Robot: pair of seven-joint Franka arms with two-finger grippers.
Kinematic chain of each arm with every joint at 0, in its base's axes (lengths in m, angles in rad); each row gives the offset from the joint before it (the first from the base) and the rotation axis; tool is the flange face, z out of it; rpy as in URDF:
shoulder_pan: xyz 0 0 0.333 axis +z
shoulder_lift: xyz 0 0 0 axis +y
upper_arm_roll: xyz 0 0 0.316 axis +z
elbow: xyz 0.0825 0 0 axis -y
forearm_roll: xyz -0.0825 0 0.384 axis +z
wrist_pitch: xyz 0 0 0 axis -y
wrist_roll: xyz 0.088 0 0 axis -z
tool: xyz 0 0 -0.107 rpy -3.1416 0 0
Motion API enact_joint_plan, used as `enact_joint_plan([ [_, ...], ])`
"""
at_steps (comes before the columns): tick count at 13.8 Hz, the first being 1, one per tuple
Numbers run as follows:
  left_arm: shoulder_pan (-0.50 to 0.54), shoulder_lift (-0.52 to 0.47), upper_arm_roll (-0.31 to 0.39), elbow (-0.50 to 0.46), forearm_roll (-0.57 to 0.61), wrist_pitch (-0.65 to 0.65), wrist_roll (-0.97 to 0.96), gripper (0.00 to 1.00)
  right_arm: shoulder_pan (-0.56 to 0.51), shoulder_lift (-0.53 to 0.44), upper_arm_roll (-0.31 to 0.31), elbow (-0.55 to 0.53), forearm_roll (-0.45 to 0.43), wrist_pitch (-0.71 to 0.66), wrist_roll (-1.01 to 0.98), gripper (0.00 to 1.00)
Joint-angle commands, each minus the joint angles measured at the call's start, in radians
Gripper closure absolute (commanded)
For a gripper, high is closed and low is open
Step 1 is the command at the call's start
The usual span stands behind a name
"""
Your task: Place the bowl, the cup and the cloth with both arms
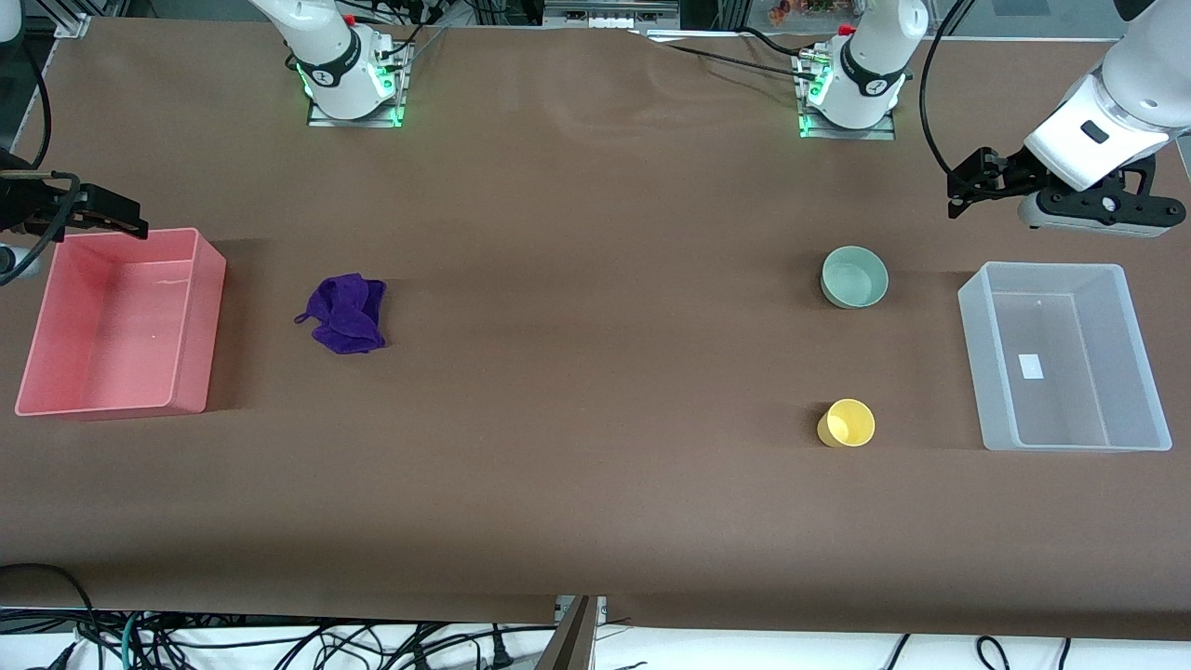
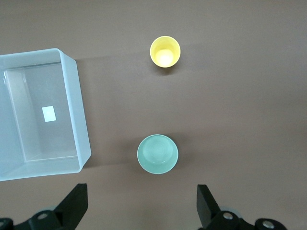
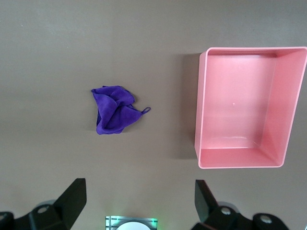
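Observation:
The mint-green bowl point(image 1: 854, 276) point(image 2: 157, 153) stands upright on the brown table toward the left arm's end. The yellow cup point(image 1: 847, 423) point(image 2: 165, 51) stands nearer the front camera than the bowl. The purple cloth point(image 1: 349, 314) point(image 3: 114, 109) lies rumpled toward the right arm's end. My left gripper point(image 1: 1103, 209) point(image 2: 141, 191) hangs high over the table by the bowl and the clear bin, open and empty. My right gripper point(image 1: 19, 209) point(image 3: 139, 191), partly cut off at the view's edge, hangs high near the pink bin, open and empty.
A pink bin point(image 1: 200, 316) point(image 3: 199, 110) sits at the right arm's end beside the cloth. A clear plastic bin point(image 1: 977, 354) point(image 2: 79, 115) sits at the left arm's end beside the bowl and cup. Both bins hold nothing. Cables lie below the table's front edge.

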Motion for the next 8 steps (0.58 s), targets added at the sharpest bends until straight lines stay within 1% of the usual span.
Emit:
enact_joint_plan([
  [1,0.001,0.029,-0.003,0.042,0.021,-0.005,-0.003,0.0,-0.001,0.004,0.0,0.016,0.009,-0.002,0.008,0.0],
  [8,-0.002,0.035,-0.003,0.042,0.021,-0.008,-0.003,0.0,-0.001,0.004,-0.002,0.017,0.009,-0.002,0.006,0.0],
])
